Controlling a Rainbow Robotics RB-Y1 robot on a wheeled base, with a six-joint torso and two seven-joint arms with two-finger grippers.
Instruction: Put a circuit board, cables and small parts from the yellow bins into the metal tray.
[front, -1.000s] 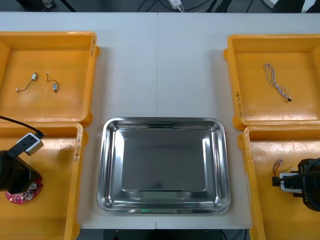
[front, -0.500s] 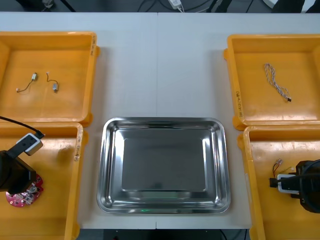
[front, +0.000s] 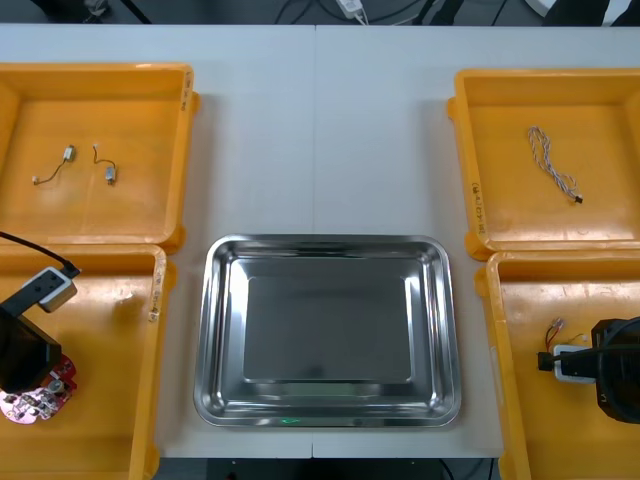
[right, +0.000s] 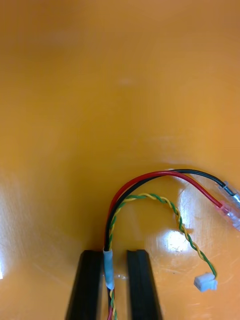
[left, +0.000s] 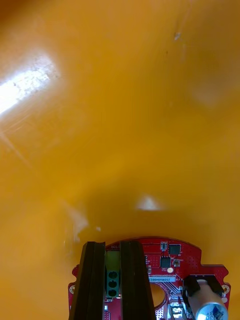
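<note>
Red board (left: 167, 252), twisted yel/grn cable (right: 170, 205) (yel bins (front: 110, 360))

Light table (front: 320, 130), two yellow bins (front: 186, 160) at each side, a shiny metal tray (front: 327, 330) between the nearer pair

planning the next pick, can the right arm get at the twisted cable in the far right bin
Likely not yet: the right gripper is open around a red and black cable in the near bin. Nothing covers the twisted cable.

circuit board (front: 28, 405) half hidden under left arm from front, clipped in wrist view; cable bundle (right: 155, 173) exits frame between right hand (right: 114, 260) fingers.
</note>
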